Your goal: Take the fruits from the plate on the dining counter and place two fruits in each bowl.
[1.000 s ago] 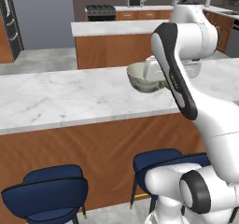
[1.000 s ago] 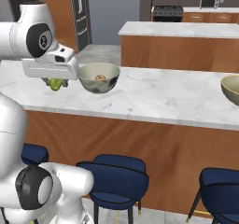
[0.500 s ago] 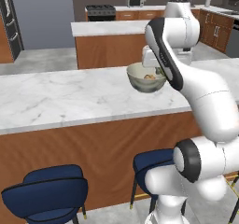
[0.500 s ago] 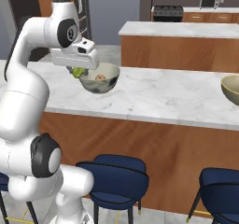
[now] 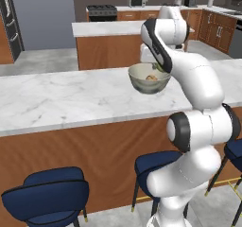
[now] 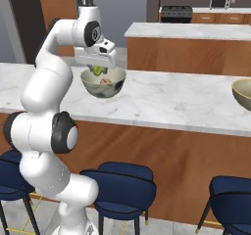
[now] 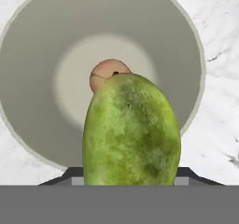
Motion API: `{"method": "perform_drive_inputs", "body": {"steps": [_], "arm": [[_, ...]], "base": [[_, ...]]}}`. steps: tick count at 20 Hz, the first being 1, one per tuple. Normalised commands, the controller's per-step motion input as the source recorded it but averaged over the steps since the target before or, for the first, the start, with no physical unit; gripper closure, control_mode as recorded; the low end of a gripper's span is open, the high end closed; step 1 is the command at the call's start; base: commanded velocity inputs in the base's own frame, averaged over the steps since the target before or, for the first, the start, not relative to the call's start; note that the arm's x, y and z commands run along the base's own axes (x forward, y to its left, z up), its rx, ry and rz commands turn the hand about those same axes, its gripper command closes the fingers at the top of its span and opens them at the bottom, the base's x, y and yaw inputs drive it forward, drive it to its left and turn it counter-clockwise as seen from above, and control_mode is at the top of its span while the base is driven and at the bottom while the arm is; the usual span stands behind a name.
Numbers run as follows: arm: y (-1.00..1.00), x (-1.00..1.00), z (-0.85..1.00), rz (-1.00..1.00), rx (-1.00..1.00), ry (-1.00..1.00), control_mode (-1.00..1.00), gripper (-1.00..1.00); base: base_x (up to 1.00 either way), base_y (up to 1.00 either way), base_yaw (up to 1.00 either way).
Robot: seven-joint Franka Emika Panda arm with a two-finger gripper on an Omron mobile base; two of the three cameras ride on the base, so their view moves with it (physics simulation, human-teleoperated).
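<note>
Grey bowl (image 6: 103, 83), centre-left of right base view: mouth open upward, partly taken by a reddish fruit (image 7: 108, 73) on its floor and the green fruit (image 7: 131, 129) hanging over it. Counter (image 6: 166, 99): bare marble between this bowl and the beige bowl (image 6: 243, 93) at right edge. Stools (image 6: 123, 181) crowd the space below.
</note>
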Motion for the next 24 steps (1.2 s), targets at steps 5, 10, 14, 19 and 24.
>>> {"method": "perform_drive_inputs", "body": {"steps": [5,10,14,19,24], "arm": [[0.0,0.77,-0.49,-0.06,0.0,0.0,-1.0,1.0],[0.0,0.49,-0.51,-0.02,0.0,0.02,-1.0,1.0],[0.0,0.17,-0.49,0.0,0.0,0.05,-1.0,1.0],[0.0,0.06,-0.27,0.0,0.0,0.04,-1.0,1.0],[0.0,0.0,-0.01,0.0,0.0,0.02,-1.0,-1.0]], "base": [[0.0,0.0,0.0],[0.0,0.0,0.0],[0.0,0.0,0.0],[0.0,0.0,0.0],[0.0,0.0,0.0]]}}
